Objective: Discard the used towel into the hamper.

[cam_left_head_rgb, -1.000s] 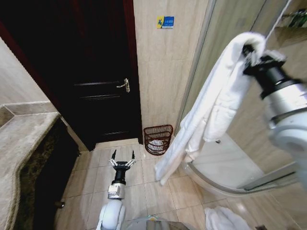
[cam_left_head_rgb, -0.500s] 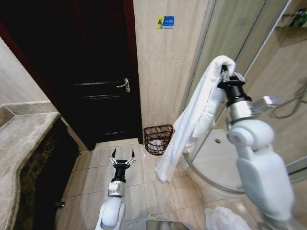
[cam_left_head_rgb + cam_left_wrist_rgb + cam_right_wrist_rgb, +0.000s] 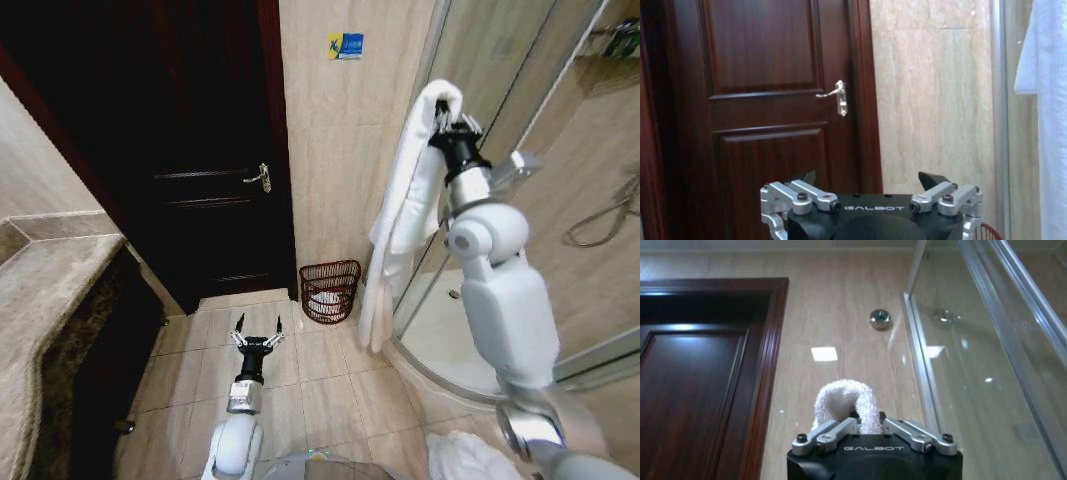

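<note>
A long white towel hangs from my right gripper, which is raised high near the shower glass and shut on the towel's top fold. The towel's lower end dangles just right of the hamper, a dark red-brown wire basket on the floor against the tiled wall, with something white inside. My left gripper is low over the floor tiles, open and empty, pointing toward the door. The towel's edge and the hamper's rim also appear in the left wrist view.
A dark wooden door with a metal handle stands left of the hamper. A glass shower enclosure fills the right side. A stone counter runs along the left. Another white cloth lies on the floor at lower right.
My right arm has swung left and away from the camera, carrying the towel from the shower side toward the wall above the hamper. The left arm has not moved.
</note>
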